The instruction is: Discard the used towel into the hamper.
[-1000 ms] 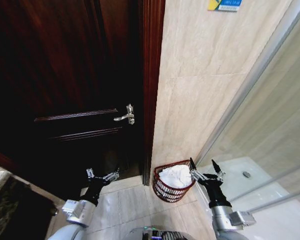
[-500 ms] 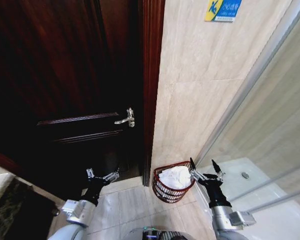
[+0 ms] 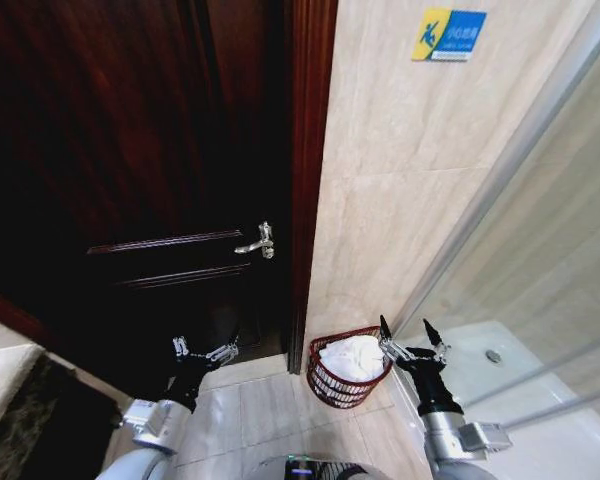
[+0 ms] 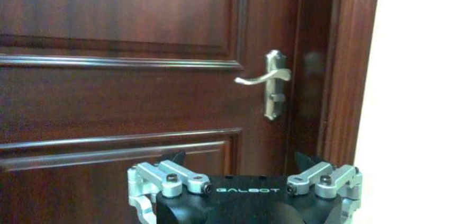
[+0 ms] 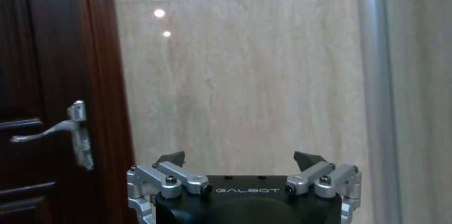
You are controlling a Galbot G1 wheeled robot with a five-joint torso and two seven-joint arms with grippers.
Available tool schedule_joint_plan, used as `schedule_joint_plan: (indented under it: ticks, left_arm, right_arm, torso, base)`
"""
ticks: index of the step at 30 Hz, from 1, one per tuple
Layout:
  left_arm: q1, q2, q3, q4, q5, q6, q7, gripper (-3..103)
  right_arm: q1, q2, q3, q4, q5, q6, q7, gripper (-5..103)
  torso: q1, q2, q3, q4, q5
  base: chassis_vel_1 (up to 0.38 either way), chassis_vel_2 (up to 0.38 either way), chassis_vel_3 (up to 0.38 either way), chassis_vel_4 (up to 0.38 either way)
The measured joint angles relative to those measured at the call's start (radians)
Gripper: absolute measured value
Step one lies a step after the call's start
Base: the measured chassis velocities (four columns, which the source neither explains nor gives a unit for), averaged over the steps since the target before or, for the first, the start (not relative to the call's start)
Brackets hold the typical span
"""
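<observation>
A white towel lies bunched inside the hamper, a small dark red wire basket on the floor against the tiled wall beside the door frame. My right gripper hangs open just right of the hamper's rim, nothing between its fingers. In the right wrist view the open right gripper faces the beige wall. My left gripper is open and empty low on the left, in front of the dark door. The left wrist view has the left gripper facing that door.
A dark wooden door with a silver lever handle stands shut at left. A glass shower partition and white shower floor lie to the right. A blue sign hangs high on the wall. Beige floor tiles spread between my arms.
The head camera has tilted upward, so door handle, sign and wall sit lower in the picture. Both grippers and the towel in the hamper have kept their places.
</observation>
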State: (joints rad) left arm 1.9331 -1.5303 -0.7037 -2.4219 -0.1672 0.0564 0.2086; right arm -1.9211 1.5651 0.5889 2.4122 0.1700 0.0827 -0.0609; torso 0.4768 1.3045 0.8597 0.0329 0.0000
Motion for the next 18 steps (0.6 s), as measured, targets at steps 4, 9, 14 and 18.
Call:
schedule_joint_plan:
  ticks: [4,9,14,18]
  left_arm:
    - [0.0,0.0,0.0,0.0,0.0,0.0,0.0,100]
    - [0.0,0.0,0.0,0.0,0.0,0.0,0.0,100]
    - [0.0,0.0,0.0,0.0,0.0,0.0,0.0,100]
    - [0.0,0.0,0.0,0.0,0.0,0.0,0.0,100]
  right_arm:
    - [0.0,0.0,0.0,0.0,0.0,0.0,0.0,100]
    - [0.0,0.0,0.0,0.0,0.0,0.0,0.0,100]
    - [0.0,0.0,0.0,0.0,0.0,0.0,0.0,100]
    - [0.0,0.0,0.0,0.0,0.0,0.0,0.0,100]
  torso:
    - [0.0,0.0,0.0,0.0,-0.0001]
    - [-0.001,-0.002,-0.001,0.0,0.0]
    - [-0.002,-0.005,-0.002,0.0001,0.0]
    - [-0.003,-0.006,-0.003,0.0004,0.0]
  base:
    - [0.062,0.059,0.079,0.076]
    - [0.084,0.101,0.094,0.085]
    - [0.104,0.105,0.108,0.107]
    - [0.118,0.093,0.105,0.105]
